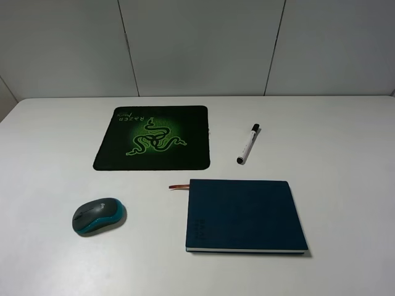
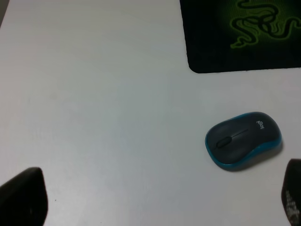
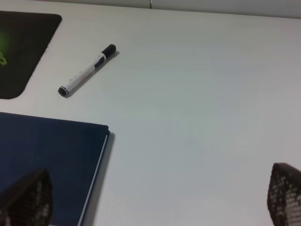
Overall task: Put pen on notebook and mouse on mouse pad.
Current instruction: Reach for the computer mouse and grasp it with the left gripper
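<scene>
Our left jaws and right jaws both stand wide, holding nothing. The mouse sits on the bare counter, apart from the mouse pad and nearer us than it. The pen lies on the counter just right of the mouse pad, beyond the notebook, touching neither.

You have bare table all round the mouse, and an open strip parts it from the mouse pad. The pen lies alone, near the pad's right edge and apart from the notebook, with room on both sides. Pad and notebook tops carry nothing. The notebook's ribbon pokes out leftward; it looks flat, though it's too thin to be sure.
</scene>
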You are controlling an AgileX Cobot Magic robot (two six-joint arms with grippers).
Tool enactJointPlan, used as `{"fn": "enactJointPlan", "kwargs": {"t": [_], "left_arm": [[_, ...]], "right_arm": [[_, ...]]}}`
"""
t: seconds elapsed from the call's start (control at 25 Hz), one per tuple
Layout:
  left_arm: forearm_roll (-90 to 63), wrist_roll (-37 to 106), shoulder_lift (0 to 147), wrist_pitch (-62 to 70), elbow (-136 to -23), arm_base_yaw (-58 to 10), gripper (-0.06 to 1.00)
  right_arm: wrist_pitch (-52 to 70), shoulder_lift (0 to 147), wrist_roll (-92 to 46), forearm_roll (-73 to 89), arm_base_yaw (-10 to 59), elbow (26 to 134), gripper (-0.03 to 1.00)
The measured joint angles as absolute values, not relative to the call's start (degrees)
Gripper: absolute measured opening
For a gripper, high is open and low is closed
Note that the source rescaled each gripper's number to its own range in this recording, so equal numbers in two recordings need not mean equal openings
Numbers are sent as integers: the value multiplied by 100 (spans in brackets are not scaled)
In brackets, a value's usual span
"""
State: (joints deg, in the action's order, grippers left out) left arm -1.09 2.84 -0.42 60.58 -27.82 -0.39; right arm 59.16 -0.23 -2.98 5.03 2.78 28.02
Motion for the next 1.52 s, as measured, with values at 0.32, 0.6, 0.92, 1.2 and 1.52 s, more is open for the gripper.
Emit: {"fn": "enactJointPlan", "kwargs": {"t": [0.32, 0.6, 0.92, 1.2, 1.52], "left_arm": [[-109, 284, -42, 6058, -2782, -39, 100], [-109, 284, -42, 6058, -2782, -39, 100], [-109, 284, -42, 6058, -2782, -39, 100], [-109, 284, -42, 6176, -2831, -39, 99], [-119, 284, 606, 6762, -3423, -39, 97]], "right_arm": [[5916, -23, -298, 503, 278, 2802, 100], [5916, -23, -298, 503, 278, 2802, 100], [5916, -23, -298, 503, 278, 2802, 100], [5916, -23, -298, 503, 278, 2802, 100], [5916, -23, -298, 503, 278, 2802, 100]]}}
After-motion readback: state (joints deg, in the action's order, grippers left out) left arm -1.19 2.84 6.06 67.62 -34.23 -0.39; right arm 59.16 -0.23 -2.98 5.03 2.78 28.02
